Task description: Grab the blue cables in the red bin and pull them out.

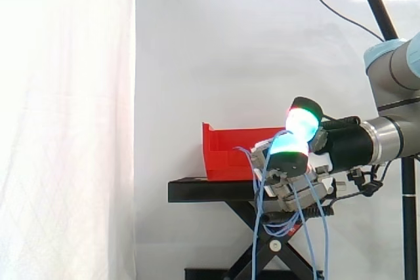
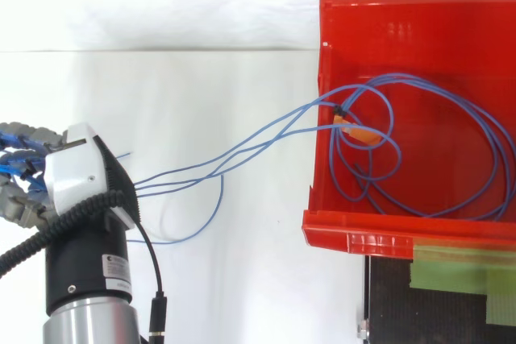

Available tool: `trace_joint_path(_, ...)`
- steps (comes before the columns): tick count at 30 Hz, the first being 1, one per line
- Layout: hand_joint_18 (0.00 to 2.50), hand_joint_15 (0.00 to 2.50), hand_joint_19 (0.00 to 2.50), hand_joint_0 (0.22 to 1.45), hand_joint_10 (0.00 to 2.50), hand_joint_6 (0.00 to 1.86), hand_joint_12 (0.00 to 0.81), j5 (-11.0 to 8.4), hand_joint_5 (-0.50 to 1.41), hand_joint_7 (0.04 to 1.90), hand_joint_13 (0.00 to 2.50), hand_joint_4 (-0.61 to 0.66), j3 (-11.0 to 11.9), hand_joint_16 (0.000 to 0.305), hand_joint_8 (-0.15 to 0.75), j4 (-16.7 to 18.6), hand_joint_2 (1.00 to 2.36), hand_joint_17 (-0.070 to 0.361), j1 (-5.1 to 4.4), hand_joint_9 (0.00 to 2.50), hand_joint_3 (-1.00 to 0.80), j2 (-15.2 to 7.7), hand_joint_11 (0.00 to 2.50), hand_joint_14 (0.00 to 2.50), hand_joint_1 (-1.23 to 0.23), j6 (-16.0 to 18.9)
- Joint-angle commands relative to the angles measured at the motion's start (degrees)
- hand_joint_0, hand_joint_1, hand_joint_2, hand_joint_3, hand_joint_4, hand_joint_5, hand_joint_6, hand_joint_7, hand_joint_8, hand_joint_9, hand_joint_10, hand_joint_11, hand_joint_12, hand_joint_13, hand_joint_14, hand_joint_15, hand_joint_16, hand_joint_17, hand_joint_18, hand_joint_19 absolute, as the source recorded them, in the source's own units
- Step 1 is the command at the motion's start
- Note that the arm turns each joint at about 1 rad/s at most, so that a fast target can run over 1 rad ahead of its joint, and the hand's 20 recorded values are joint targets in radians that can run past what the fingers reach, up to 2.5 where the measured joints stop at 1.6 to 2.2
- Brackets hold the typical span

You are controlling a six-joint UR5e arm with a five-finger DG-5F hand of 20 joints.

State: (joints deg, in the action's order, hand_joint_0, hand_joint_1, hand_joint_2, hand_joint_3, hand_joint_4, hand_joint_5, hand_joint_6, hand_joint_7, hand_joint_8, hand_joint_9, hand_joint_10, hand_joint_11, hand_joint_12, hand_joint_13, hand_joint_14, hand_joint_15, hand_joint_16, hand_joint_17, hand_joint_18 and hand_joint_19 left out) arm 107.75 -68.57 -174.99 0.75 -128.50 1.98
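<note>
Cables (image 2: 242, 151): fingers (image 1: 281, 187) are curled round a bunch of the strands and hold it, with blue visible threaded between them in the top view too. Hand (image 2: 76, 171) sits clear of the bin (image 2: 403, 14), off its open front side and well apart from it. From the fingers several strands run taut-ish across the gap, go over the bin's near wall and end in big loose loops lying on the bin floor. An orange tag (image 2: 359, 133) ties the strands together just inside that wall, on the far side of it from the fingers. One slack strand sags in a curve between fingers and bin, and a short loose end pokes out just beside the hand. In the side view more loops (image 1: 259, 227) hang straight down below the fingers, past the top of the black stand (image 1: 210, 190). The pads (image 1: 292, 143) glow cyan-green above the held bunch. The bin sits on the stand beyond the fingers. Green tape (image 2: 451, 267) is on the stand by the bin's front lip. White curtain (image 1: 65, 122) behind.
</note>
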Motion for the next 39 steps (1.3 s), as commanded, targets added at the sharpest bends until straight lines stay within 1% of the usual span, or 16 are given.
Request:
trace_joint_path(1,1.32,1.41,1.78,0.96,0.03,0.26,0.288,0.0,0.96,0.91,1.2,0.04,0.0,0.04,0.245,0.0,1.0,0.09,0.04,1.24,-1.0,0.0,1.09,2.02,-0.93,0.0)
trace_joint_path(39,1.3,1.42,1.78,0.96,0.03,0.23,0.284,0.0,0.97,0.92,1.19,0.04,0.0,0.04,0.245,0.0,1.0,0.089,0.04,1.23,-1.0,0.0,1.08,2.0,-0.93,0.0)
